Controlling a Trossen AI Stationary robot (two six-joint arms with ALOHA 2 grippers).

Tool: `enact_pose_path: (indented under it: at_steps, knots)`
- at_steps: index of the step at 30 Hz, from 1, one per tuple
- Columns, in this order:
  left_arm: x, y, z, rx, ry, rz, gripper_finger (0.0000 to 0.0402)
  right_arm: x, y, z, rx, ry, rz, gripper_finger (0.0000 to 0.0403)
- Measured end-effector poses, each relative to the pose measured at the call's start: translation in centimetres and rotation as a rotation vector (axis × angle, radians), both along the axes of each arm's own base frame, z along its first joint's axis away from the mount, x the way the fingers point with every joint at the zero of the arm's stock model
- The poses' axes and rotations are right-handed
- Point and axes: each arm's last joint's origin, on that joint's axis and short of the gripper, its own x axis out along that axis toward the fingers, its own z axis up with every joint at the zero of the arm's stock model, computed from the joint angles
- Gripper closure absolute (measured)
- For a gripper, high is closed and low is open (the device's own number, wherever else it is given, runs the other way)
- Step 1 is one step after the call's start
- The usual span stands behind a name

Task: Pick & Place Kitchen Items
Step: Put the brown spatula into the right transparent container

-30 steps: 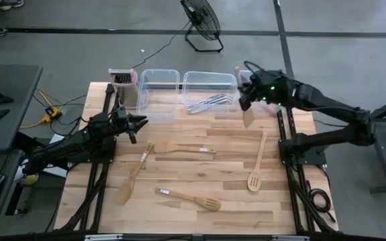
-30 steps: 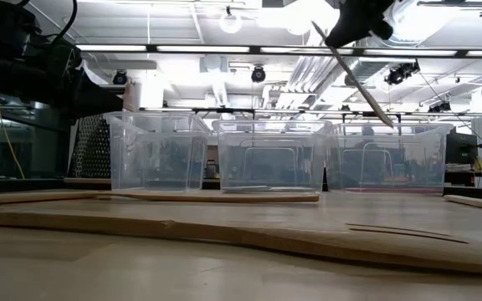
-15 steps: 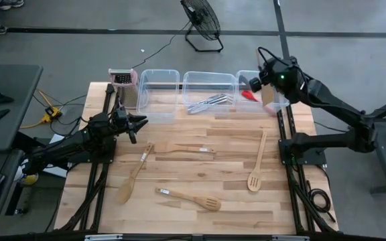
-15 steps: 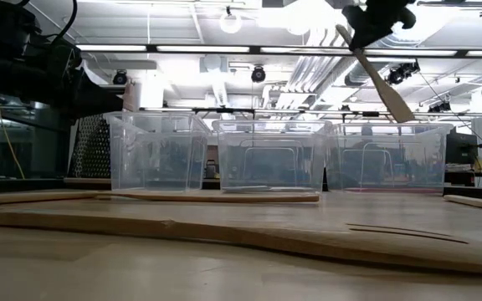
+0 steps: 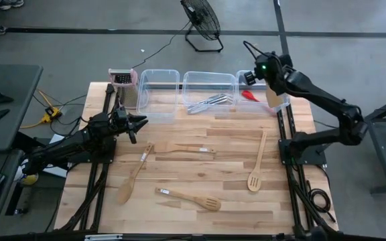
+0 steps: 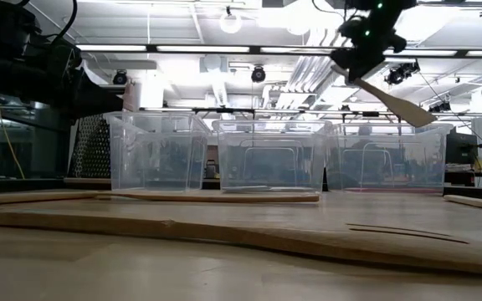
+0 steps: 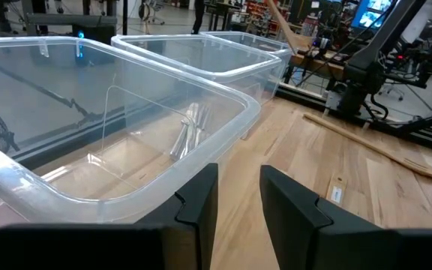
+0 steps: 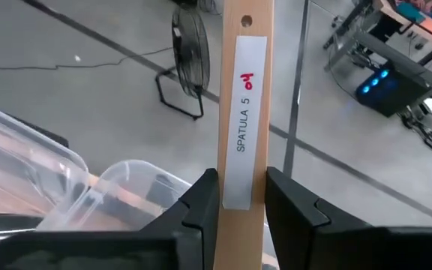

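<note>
High view shows my right tool (image 5: 263, 69) clamped on a wooden spatula (image 5: 273, 98), hung blade-down over the right-hand tub (image 5: 278, 106) so it can drop beside the red spatula (image 5: 248, 96). My left tool (image 5: 138, 124), fingers apart, waits over the bench (image 5: 233, 154).

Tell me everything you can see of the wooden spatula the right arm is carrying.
The flat light wooden spatula is clamped between the two dark fingers of the right end effector. Its handle carries a white label reading "SPATULA 5" with a red mark, and a small hole near the end. In the low view it hangs tilted in the air, blade lowest, above the rightmost clear plastic tub. From above, the blade shows over that tub. Only the fingers touch it.
</note>
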Motion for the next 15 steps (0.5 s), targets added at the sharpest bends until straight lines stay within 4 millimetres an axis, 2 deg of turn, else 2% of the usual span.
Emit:
enact_pose_path:
  at_steps: [4, 15]
  knots:
    - [0.0, 0.0, 0.0, 0.0, 0.0, 0.0, 0.03, 0.6, -1.0, -0.2, -0.032, 0.0, 0.009, 0.0321]
    - [0.0, 0.0, 0.0, 0.0, 0.0, 0.0, 0.03, 1.2, -1.6, 1.7, -0.183, -0.127, 0.029, 0.0323]
